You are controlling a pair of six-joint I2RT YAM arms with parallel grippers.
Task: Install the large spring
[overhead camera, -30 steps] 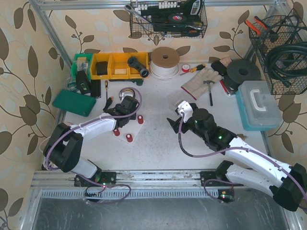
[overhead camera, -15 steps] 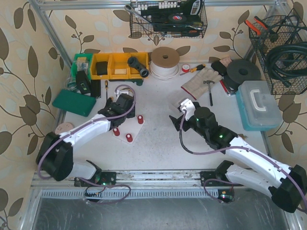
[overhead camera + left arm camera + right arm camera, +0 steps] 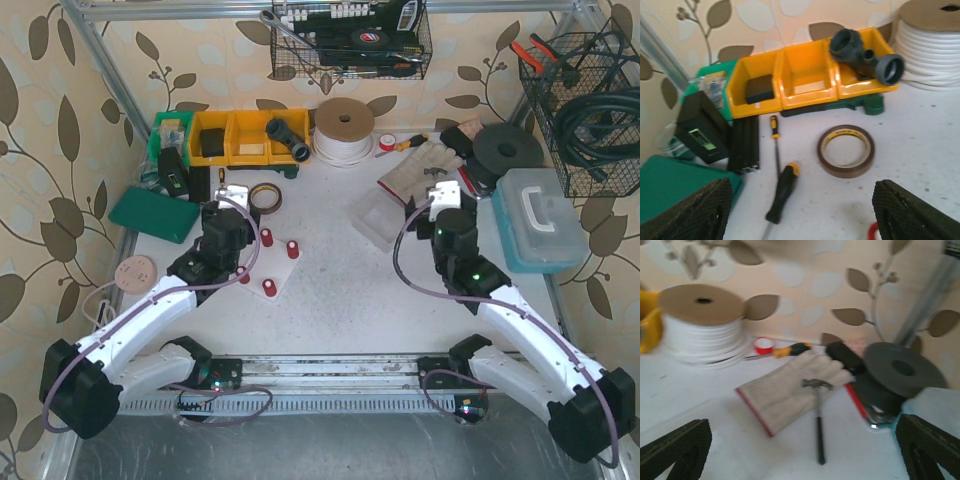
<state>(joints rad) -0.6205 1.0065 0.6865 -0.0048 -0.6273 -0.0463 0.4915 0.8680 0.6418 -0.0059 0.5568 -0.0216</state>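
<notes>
I see no large spring in any view. A small white plate (image 3: 257,283) with red pegs (image 3: 293,248) lies on the table left of centre; one peg's red edge shows in the left wrist view (image 3: 871,233). My left gripper (image 3: 236,205) is raised just behind the pegs, open and empty (image 3: 800,200), and faces the tape roll (image 3: 845,150). My right gripper (image 3: 443,200) is raised at the right, open and empty (image 3: 802,440), and faces the glove (image 3: 790,387) and hammer (image 3: 818,415).
A clear plastic box (image 3: 380,215) sits at centre right. Yellow bins (image 3: 245,137), a white cord spool (image 3: 344,130), a black screwdriver (image 3: 782,190), a green case (image 3: 155,215), a black disc (image 3: 507,150) and a teal toolbox (image 3: 540,215) line the back and sides.
Both arms have pulled back from the middle. The left gripper rose off the peg plate, uncovering the tape roll. The right gripper swung right, uncovering the clear box.
</notes>
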